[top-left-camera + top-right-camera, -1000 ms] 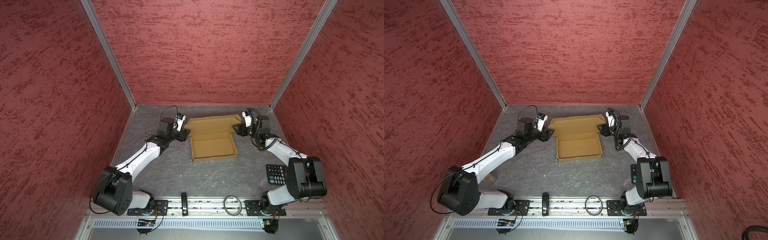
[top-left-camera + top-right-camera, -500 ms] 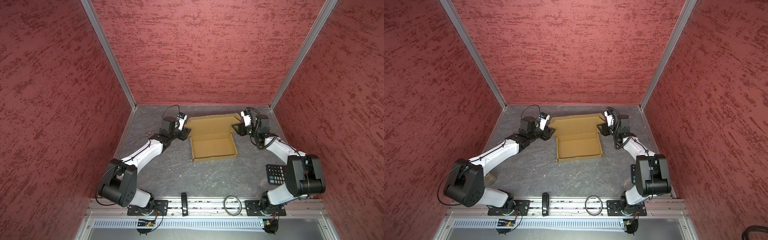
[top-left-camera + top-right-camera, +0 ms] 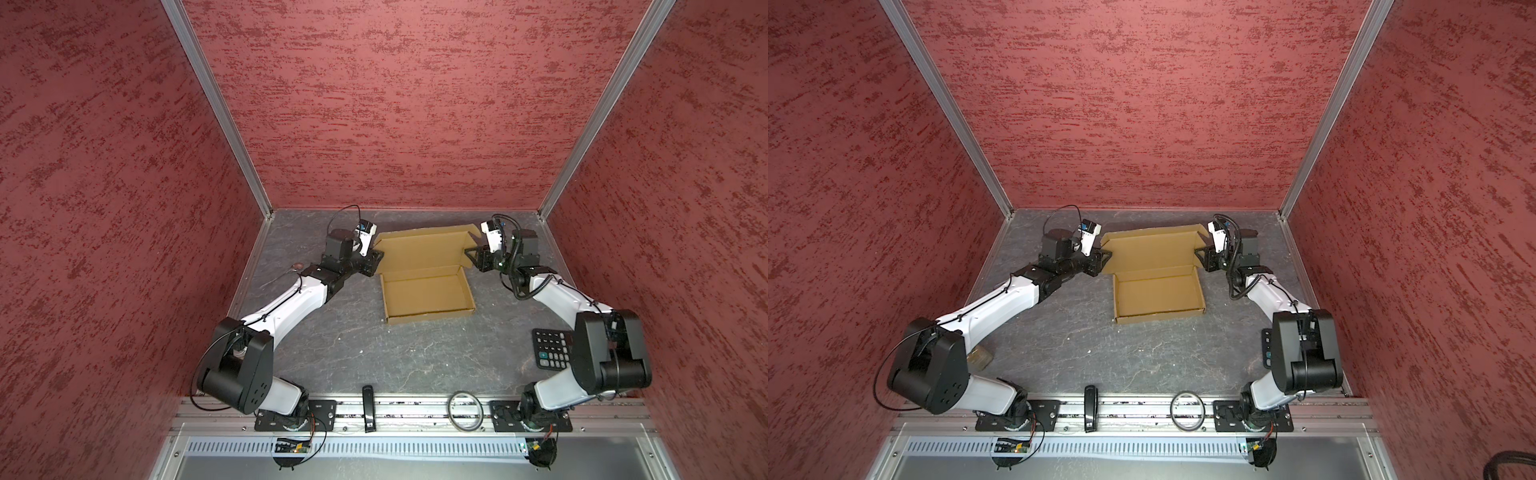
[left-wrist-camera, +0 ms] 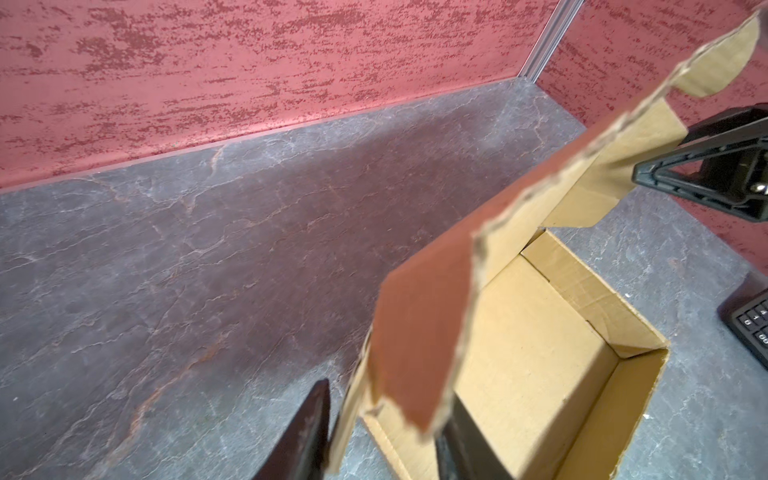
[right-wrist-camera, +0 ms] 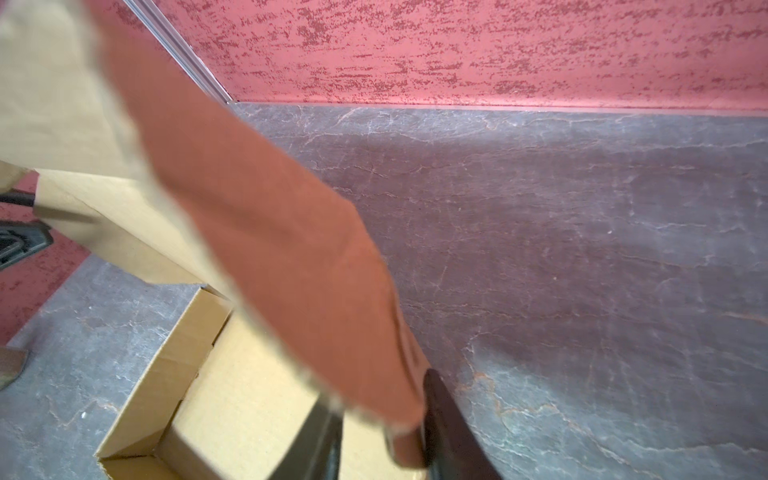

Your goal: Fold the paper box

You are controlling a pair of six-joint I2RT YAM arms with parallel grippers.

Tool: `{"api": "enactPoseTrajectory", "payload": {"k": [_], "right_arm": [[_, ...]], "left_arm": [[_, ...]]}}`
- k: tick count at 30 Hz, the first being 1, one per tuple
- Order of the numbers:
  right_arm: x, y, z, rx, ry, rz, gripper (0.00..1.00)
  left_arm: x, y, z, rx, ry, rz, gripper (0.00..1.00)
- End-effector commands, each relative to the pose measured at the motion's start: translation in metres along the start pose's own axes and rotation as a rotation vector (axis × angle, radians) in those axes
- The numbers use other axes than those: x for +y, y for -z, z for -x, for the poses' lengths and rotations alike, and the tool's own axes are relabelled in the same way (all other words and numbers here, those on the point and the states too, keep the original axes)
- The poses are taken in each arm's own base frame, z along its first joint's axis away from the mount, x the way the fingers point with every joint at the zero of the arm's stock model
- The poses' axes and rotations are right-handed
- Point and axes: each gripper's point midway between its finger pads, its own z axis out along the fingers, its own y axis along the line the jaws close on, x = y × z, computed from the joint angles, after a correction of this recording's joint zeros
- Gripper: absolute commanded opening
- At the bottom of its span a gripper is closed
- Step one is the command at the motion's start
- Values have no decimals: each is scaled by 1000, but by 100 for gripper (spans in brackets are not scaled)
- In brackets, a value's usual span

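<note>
Arms are stretching low over the tabletop (image 3: 374, 353), left pincer (image 3: 376, 259) and right pincer (image 3: 469, 255) half-closed around the lid ends of the paper box (image 3: 424, 291) sitting mid-back; can't tell if they're gripping.

We see the paper box (image 3: 428, 291) open on the table (image 3: 395, 357), lid tilted up. Our left gripper (image 3: 376, 260) and right gripper (image 3: 469, 254) flank the lid's side edges.
</note>
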Motion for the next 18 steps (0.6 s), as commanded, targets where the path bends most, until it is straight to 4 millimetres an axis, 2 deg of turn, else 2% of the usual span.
{"api": "enactPoseTrajectory", "payload": {"k": [1,11,18], "right_arm": [[7,9,10,-38,17,18,29],[11,11,8,-43,-1,19,18],[17,11,3,-34,-7,10,16]], "left_arm": [[-5,-2,4,3,12,-9,36],[-21,-10,-3,56,-4,-11,32],[-25,-14,-6,83,-13,16,30]]}}
